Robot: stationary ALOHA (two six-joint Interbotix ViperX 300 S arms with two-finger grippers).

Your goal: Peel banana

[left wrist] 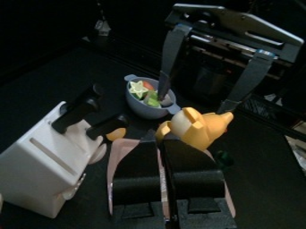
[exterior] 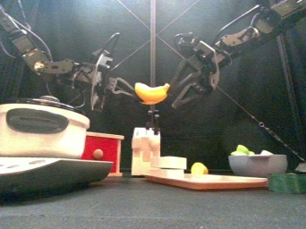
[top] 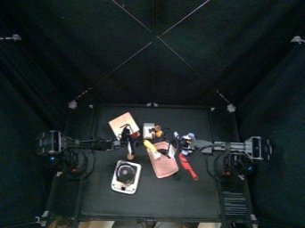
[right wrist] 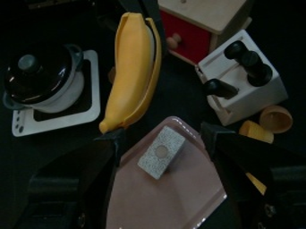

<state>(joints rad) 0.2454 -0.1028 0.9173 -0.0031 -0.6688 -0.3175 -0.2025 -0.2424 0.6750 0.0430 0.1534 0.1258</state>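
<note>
the left gripper (left wrist: 167,170) clenches the banana (exterior: 150,91) aloft alone while the right gripper (exterior: 189,85) gapes released, so a clumsy regrasp risks knocking it loose.

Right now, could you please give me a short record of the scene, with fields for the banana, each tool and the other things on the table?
banana: held in the air above the table, between the two arms
left tool: shut on the banana's end
right tool: open, beside the banana, not gripping it
pink board: flat on the table under the banana, a small pale block on it
bowl: at the right in the front view, green pieces inside
cooker: white, at the left in the front view
</note>
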